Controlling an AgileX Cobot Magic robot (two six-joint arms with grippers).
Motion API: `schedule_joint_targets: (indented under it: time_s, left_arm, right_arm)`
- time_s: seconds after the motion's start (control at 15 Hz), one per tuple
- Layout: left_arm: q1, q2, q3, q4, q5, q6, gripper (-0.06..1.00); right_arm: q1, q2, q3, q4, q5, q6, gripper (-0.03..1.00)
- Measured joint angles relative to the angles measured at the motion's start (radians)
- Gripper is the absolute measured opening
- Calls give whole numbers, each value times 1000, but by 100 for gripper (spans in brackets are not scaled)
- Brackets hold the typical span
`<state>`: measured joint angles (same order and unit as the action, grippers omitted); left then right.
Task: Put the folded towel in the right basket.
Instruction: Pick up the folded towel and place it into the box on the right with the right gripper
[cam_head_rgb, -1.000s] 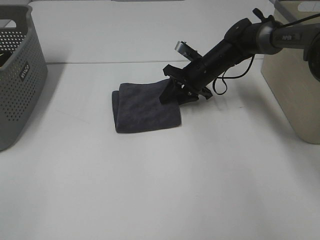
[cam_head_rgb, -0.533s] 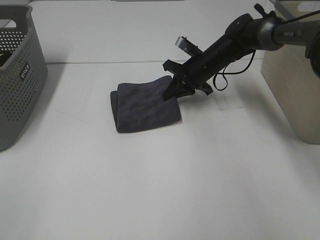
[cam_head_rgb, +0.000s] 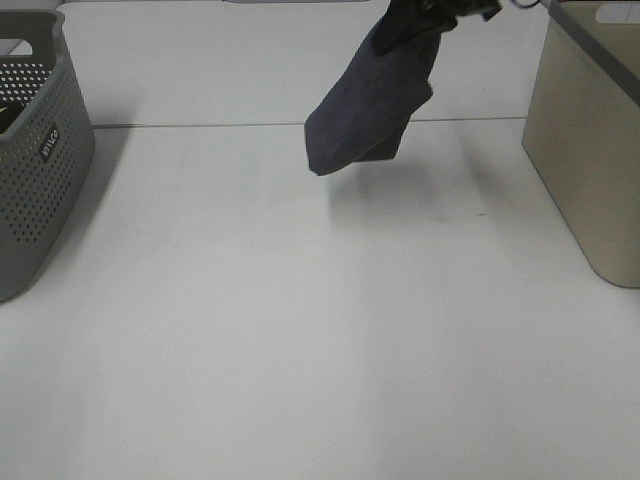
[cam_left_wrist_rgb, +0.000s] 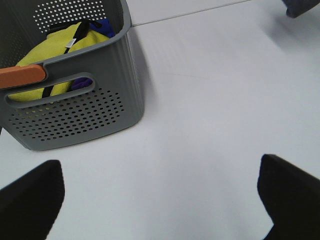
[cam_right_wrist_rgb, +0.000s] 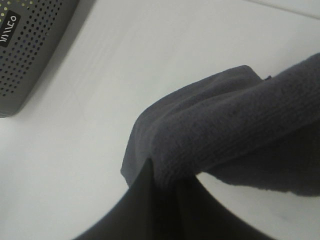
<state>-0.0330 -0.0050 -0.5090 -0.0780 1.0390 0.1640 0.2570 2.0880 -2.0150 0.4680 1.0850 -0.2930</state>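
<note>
The folded dark grey towel (cam_head_rgb: 370, 105) hangs in the air over the far middle of the table, held by its upper end. My right gripper (cam_head_rgb: 440, 8) is shut on that end at the top edge of the exterior view and is mostly cut off. In the right wrist view the towel (cam_right_wrist_rgb: 235, 130) fills much of the frame, draped over a dark finger (cam_right_wrist_rgb: 160, 215). The beige right basket (cam_head_rgb: 590, 150) stands at the right edge, apart from the towel. My left gripper (cam_left_wrist_rgb: 162, 200) is open and empty, high over the table beside the grey basket (cam_left_wrist_rgb: 75, 105).
The grey perforated left basket (cam_head_rgb: 40, 140) stands at the left edge and holds yellow and blue cloth (cam_left_wrist_rgb: 60, 55). The white table (cam_head_rgb: 300, 330) stretches between the two baskets. A towel corner (cam_left_wrist_rgb: 300, 7) shows far off in the left wrist view.
My right gripper has risen and moved right, lifting the towel off the table. The towel lay flat before; now it hangs free in the air.
</note>
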Motion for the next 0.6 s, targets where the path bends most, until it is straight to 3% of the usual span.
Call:
schedule_joint_targets:
  time_s: [0.2, 0.33, 0.6]
  left_arm:
    - [0, 0, 0, 0, 0, 0, 99]
    - [0, 0, 0, 0, 0, 0, 99]
    - [0, 0, 0, 0, 0, 0, 99]
  right_arm:
    - [-12, -142, 0, -194, 32, 78, 4]
    - [-44, -196, 0, -245, 36, 108, 4]
    - [-291, -331, 0, -263, 43, 133, 4]
